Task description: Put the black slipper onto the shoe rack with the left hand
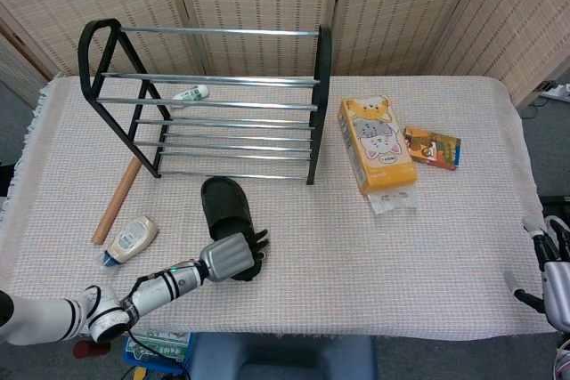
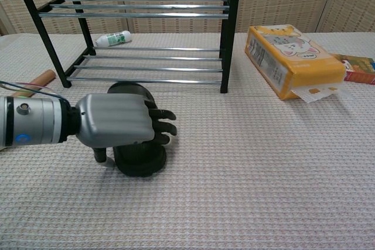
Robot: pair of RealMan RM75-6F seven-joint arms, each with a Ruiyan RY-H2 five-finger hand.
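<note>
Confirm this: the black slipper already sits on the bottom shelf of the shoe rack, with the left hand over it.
Not right. The black slipper lies on the table in front of the shoe rack, not on its bottom shelf. The left hand is over its near end, as the head view shows.

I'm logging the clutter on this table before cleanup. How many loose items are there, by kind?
Slippers: 1, black slipper
Racks: 1, shoe rack
Bottles: 2, white bottle, squeeze bottle
Boxes: 2, orange box, small box
Sticks: 1, wooden stick
Total: 7
</note>
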